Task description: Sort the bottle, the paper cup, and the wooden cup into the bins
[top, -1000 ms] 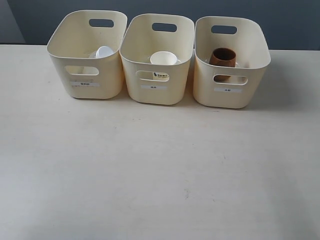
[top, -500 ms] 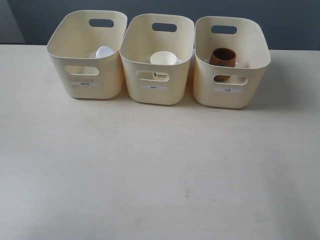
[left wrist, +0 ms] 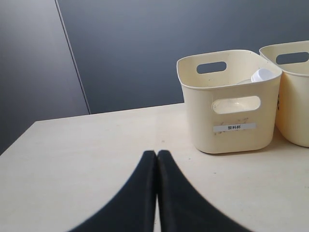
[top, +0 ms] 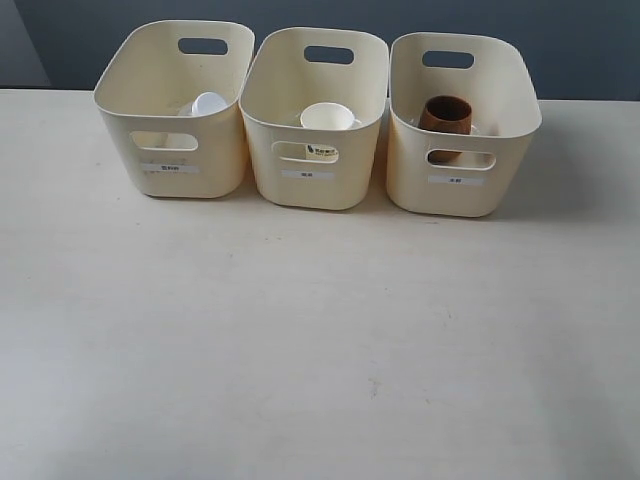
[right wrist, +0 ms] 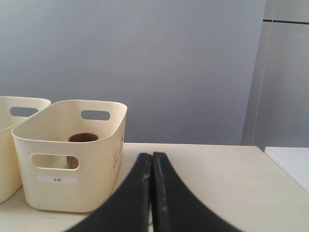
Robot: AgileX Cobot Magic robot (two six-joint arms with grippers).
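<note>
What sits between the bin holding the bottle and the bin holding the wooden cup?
In the exterior view, the middle bin stands between them, with the paper cup inside. The bottle is in the left bin, the wooden cup in the right one.

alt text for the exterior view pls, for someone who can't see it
Three cream bins stand in a row at the far side of a pale table: the left one holds a bottle, the middle one a white paper cup, the right one a brown wooden cup. No robot arm is in view.
</note>
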